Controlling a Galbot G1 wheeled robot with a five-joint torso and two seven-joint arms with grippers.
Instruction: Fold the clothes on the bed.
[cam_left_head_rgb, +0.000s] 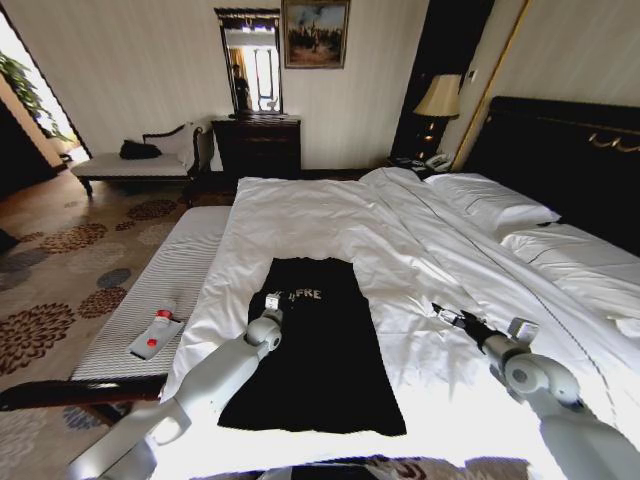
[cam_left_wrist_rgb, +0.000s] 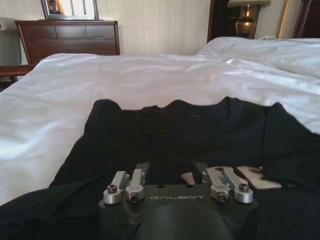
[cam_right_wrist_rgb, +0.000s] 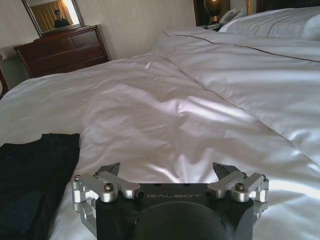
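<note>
Head view: the black T-shirt (cam_left_head_rgb: 325, 350) lies folded narrow on the bed (cam_left_head_rgb: 400, 240); left fingers (cam_left_wrist_rgb: 131, 184) about half open over its chest, right fingers (cam_right_wrist_rgb: 107, 175) wide, apart to the right.

Head camera looks forward and down over my bed (cam_left_head_rgb: 330, 215). Left wrist camera sits low, close above the T-shirt (cam_left_wrist_rgb: 200, 135), facing the dresser (cam_left_wrist_rgb: 70, 37). Right wrist camera skims the duvet beside it. All three share shirt and dresser.
</note>
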